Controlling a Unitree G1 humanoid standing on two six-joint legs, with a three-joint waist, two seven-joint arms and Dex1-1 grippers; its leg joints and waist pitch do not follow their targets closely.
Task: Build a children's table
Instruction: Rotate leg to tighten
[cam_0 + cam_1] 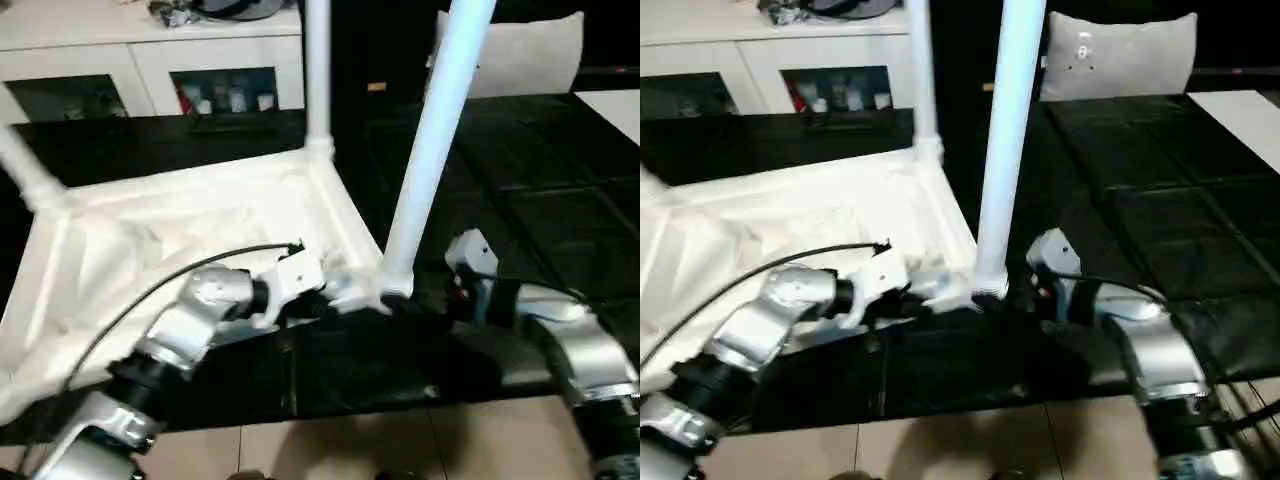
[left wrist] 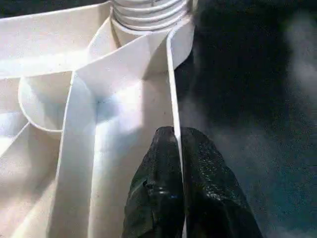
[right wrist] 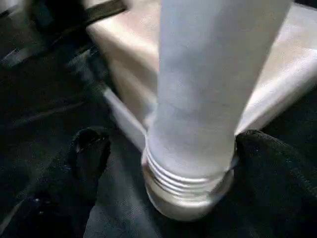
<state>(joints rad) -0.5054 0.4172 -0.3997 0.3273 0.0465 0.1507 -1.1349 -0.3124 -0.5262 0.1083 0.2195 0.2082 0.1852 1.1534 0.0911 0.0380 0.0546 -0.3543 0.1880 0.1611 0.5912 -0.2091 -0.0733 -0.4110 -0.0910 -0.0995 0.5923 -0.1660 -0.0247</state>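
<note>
Nearest the camera, on the dark surface (image 1: 560, 160), the left gripper (image 2: 177, 148) has its jaws pinching the thin side rim of the upturned children's table (image 1: 190, 240). Beside it, the right gripper (image 3: 163, 163) has its jaws spread around the threaded base of a leg (image 1: 430, 150) at the near corner socket. Farther back another leg (image 1: 318, 70) stands upright. The plastic looks light, stiff and smooth; low on the leg seems the steadiest hold.

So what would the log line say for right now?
left pincer: shut on table rim | right pincer: around leg | leg at corner socket
</note>
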